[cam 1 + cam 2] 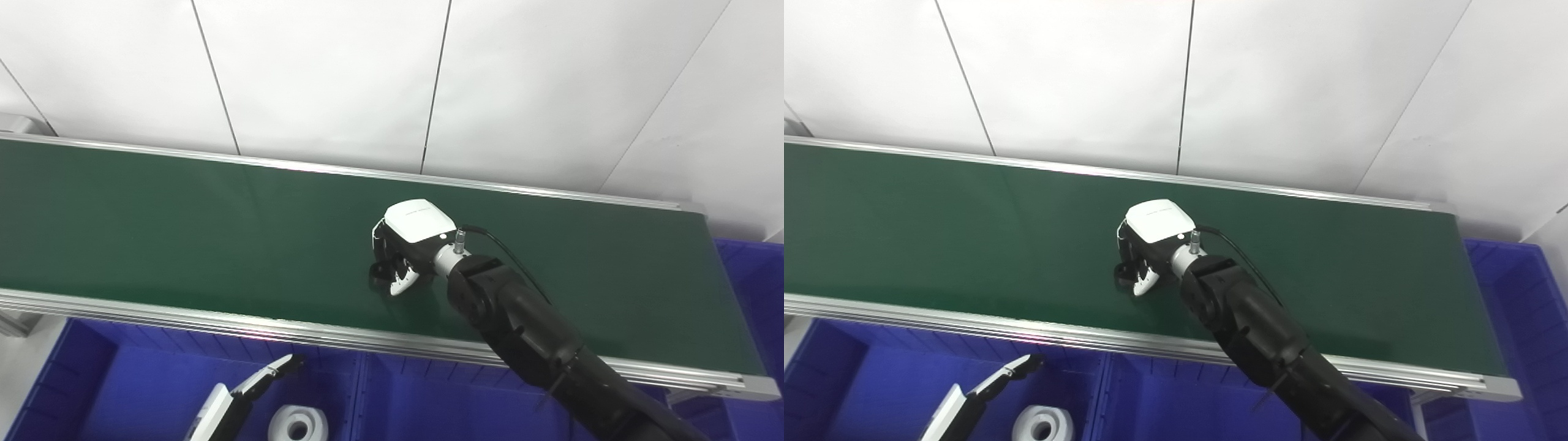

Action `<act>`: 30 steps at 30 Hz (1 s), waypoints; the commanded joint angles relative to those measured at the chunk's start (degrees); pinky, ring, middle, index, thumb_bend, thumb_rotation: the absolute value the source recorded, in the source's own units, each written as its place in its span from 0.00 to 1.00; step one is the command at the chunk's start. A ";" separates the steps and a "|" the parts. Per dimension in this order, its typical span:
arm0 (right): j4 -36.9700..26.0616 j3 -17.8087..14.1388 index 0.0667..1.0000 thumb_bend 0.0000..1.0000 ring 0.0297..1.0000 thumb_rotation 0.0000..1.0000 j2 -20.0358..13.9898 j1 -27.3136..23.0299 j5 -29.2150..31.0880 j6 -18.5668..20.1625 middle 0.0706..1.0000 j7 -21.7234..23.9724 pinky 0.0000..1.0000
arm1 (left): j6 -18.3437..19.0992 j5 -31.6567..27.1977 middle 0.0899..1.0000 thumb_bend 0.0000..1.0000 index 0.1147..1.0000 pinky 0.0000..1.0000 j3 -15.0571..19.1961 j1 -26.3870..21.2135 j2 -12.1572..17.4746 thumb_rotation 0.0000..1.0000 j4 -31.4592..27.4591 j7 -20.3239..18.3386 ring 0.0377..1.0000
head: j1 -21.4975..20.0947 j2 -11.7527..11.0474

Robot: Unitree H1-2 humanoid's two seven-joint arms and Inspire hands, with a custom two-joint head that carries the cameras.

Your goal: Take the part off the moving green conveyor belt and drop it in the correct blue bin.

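My right hand (401, 254) rests on the green conveyor belt (184, 233) near its middle, with the white back of the hand facing up. Its fingers (404, 283) curl down to the belt and hold nothing. My left hand (245, 392) hangs low at the bottom left, over a blue bin (122, 392). Its fingers are stretched out and it holds nothing.
A white ring-shaped part (298, 424) lies in the blue bin next to my left hand. More blue bins (429, 404) run along the belt's near side, and one (753, 288) stands at its right end. A white panelled wall is behind the belt.
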 commanded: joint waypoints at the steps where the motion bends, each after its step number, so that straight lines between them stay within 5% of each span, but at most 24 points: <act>1: -1.45 0.38 0.49 0.51 0.38 0.00 0.97 1.79 0.92 -3.03 0.47 0.17 0.33 | -1.04 0.62 0.83 0.79 0.84 0.78 0.23 -0.79 1.48 0.60 -1.03 0.89 0.81 | 0.05 0.19; 8: -9.93 -1.79 0.50 0.51 0.36 0.00 1.19 3.81 0.54 -2.38 0.46 -0.21 0.30 | -1.04 0.35 0.83 0.79 0.83 0.78 0.31 -0.61 1.43 0.60 -1.56 1.01 0.81 | -0.01 0.76; 20: -34.92 -8.75 0.50 0.51 0.34 0.00 2.74 9.66 -3.09 9.02 0.44 15.27 0.28 | -1.04 1.40 0.82 0.78 0.83 0.77 1.00 -0.83 2.04 0.61 -3.25 0.67 0.80 | 0.23 2.53; 30: -45.62 -10.77 0.51 0.51 0.34 0.00 2.71 20.92 -4.24 7.68 0.44 16.80 0.31 | -1.04 1.37 0.83 0.78 0.83 0.77 4.08 0.72 2.88 0.62 -6.04 -2.45 0.80 | -0.16 4.47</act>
